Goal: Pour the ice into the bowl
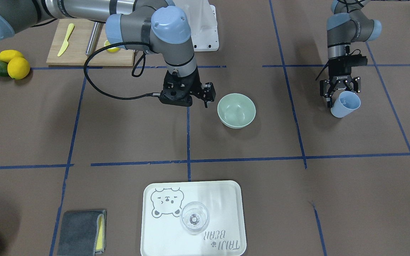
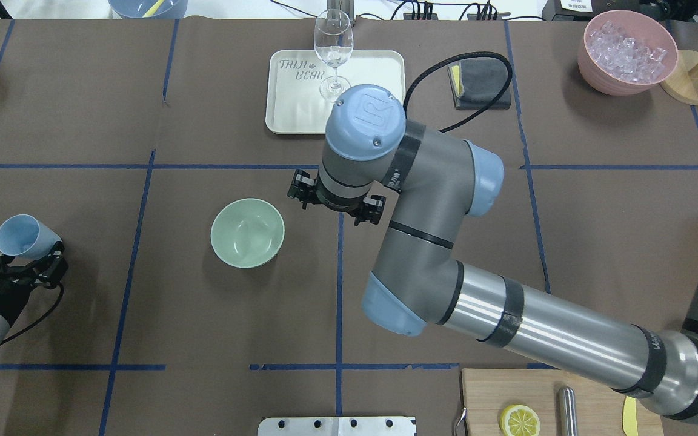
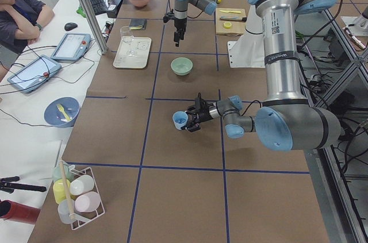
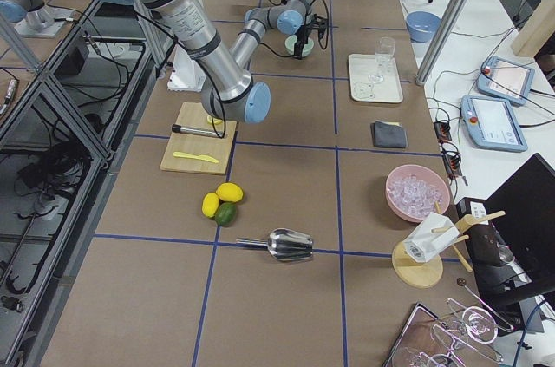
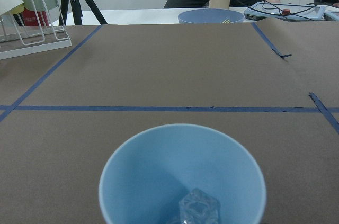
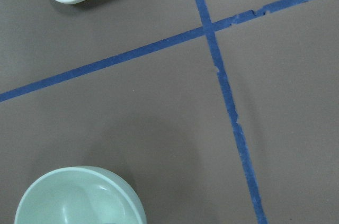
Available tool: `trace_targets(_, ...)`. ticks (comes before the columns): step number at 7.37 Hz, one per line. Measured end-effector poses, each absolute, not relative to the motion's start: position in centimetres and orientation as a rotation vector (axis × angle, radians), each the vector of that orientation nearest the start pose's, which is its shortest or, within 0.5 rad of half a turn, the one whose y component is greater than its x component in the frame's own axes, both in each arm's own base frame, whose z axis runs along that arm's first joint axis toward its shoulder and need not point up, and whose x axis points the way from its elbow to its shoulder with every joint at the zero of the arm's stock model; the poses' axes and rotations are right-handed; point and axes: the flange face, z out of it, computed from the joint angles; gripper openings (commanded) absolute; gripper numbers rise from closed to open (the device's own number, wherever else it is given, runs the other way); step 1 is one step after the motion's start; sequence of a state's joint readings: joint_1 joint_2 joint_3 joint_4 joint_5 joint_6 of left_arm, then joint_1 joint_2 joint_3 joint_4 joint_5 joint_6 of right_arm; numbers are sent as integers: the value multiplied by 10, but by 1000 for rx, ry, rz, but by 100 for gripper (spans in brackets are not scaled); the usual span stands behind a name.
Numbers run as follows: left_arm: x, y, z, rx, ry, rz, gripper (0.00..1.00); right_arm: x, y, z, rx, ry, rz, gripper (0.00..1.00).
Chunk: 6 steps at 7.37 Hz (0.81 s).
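Observation:
My left gripper [image 1: 339,93] is still open, starting to close around a light blue cup [image 1: 346,104] that stands upright on the table, far out on my left [image 2: 22,235]. The left wrist view looks into the cup [image 5: 180,176], where a clear ice cube [image 5: 198,209] lies at the bottom. The sage-green bowl [image 2: 247,232] stands empty near the table's middle [image 1: 236,110] and at the lower left of the right wrist view [image 6: 79,197]. My right gripper [image 1: 208,96] points down just beside the bowl. It is open.
A white tray [image 2: 288,115] with a stemmed glass [image 2: 334,51] lies at the far side, with a grey cloth [image 2: 482,85] beside it. A pink container of ice [image 2: 628,51] stands far right. A cutting board [image 2: 506,393] with a lemon half lies near my base.

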State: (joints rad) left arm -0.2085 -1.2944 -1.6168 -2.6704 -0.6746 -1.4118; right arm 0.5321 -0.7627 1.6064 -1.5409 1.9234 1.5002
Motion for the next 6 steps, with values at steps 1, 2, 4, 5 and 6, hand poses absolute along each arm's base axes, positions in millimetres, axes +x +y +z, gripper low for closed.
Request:
trace_targets(1,326,-285,626,973,640,-429,87,-539,-434,158,-47,-907,247,100)
trace_targets(2,326,-285,627,973,638,-428,83,-528,-429,167,-41,-887,230,100)
trace_targets(4,327,-285,626,973,641,-429,32,-516,-428,187,-33,-859,214,100)
trace_targets(5,327,-285,624,973,644,-431,0,-507,-428,198,-24,-850,201,100)
trace_targets(6,326,-286,623,975,644,-431,0,-495,-427,210,-14,-843,189,100)
